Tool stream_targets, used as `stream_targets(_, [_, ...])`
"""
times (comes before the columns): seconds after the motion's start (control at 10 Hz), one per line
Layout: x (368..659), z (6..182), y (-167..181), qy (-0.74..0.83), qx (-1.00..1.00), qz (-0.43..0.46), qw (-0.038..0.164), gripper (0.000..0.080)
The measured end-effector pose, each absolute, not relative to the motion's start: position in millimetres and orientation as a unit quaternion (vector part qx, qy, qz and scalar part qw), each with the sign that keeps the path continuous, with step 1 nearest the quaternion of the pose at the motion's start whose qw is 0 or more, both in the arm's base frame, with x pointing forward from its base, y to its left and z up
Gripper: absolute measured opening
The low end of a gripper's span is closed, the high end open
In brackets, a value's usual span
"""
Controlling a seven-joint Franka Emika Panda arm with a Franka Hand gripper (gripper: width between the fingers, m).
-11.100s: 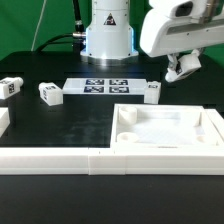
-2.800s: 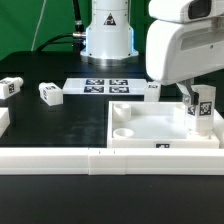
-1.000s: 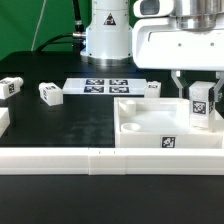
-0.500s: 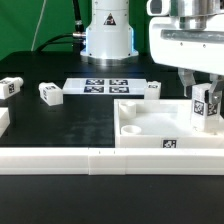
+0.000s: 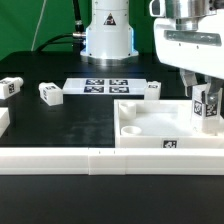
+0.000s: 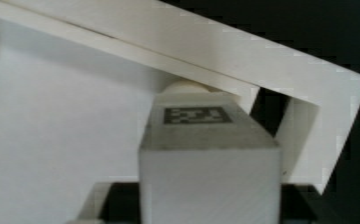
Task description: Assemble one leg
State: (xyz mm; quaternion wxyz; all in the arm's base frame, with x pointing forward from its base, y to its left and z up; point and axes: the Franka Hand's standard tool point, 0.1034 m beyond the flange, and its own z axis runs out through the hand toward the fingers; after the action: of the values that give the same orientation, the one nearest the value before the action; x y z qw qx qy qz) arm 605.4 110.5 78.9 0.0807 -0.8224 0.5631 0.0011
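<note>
Leg [image 5: 207,106], stubby white block with black-and-white square tag, upright, jaws clamped on it, at white panel [image 5: 135,141] corner

Quick rundown of my bench: the thin flat white marker board [image 5: 105,86] with its row of black-and-white tags lies on the black tabletop [image 5: 60,125]. The big white square tray-like panel [image 5: 160,120] with a raised rim sits in front of that board, toward the exterior view's right. It has round holes [image 5: 130,129] in its corners. A long low white rail [image 5: 55,160] runs along the front, well apart from the board. There's a green backdrop [image 5: 30,25] behind it.
</note>
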Motion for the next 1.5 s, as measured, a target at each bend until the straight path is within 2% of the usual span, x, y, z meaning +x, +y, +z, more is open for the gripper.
stream_targets(0.1, [605.6, 78.7, 110.5, 0.536, -0.84, -0.002, 0.081, 0.0386])
stream_targets(0.2, [604.7, 78.4, 111.8, 0.501, -0.862, -0.002, 0.079, 0.0573])
stream_targets(0.3, [604.5, 77.3, 115.3, 0.444, -0.893, -0.005, 0.079, 0.0573])
stream_targets(0.4, [604.4, 76.9, 119.3, 0.382, -0.921, -0.008, 0.079, 0.0633])
stream_targets(0.9, [607.4, 78.6, 119.7, 0.132, -0.988, -0.023, 0.072, 0.0649])
stream_targets(1.1, [609.0, 80.9, 123.0, 0.024, -0.998, -0.032, 0.042, 0.0649])
stream_targets(1.4, [608.8, 77.1, 111.1, -0.091, -0.995, -0.041, 0.032, 0.0649])
stream_targets(1.5, [608.6, 77.2, 112.6, -0.082, -0.995, -0.041, 0.032, 0.0521])
